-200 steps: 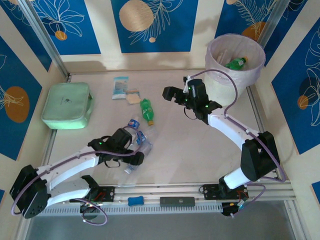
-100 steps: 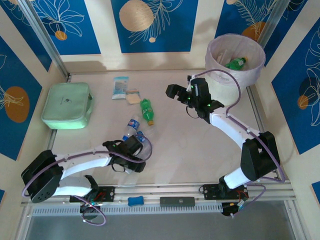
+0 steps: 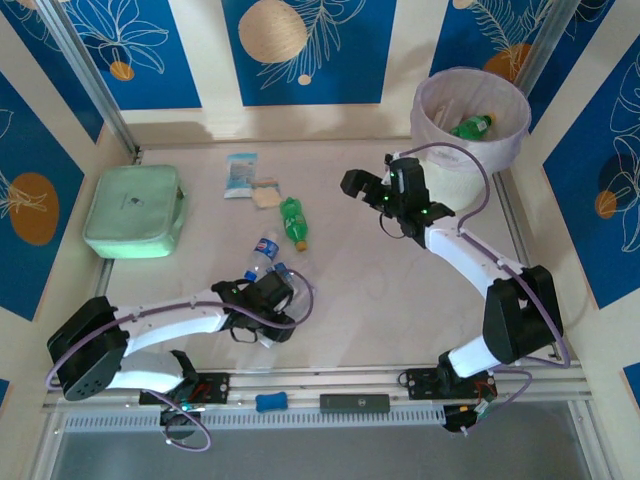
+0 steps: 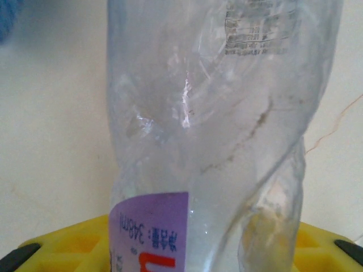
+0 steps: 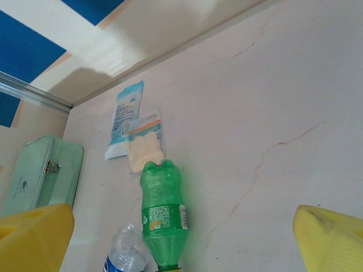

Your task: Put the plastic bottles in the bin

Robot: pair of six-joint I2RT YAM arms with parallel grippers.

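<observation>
- Right, from above: my left hand (image 3: 268, 305) sits over the crushed clear bottle (image 3: 295, 288) on the worktop (image 3: 400, 290). The bin (image 3: 470, 71) stands at the far right corner, so I'd grip mid-body and lift well clear of its rim. My right hand (image 3: 362, 185) hangs spread and empty.
- Left wrist: yellow fingers (image 4: 51, 249) flank the bottle, which is dented and purple-labelled. They pinch it.
- Right wrist: a green bottle (image 5: 163, 215) lies on its side.

Clear crushed bottle (image 4: 215, 141) on the near left of the worktop: purple label (image 4: 150, 232), upside-down dark print, looks like "348mL". Grey fine print higher up is illegible. Green bottle (image 5: 163, 209) and blue-white packet (image 5: 122, 116): print too small.
</observation>
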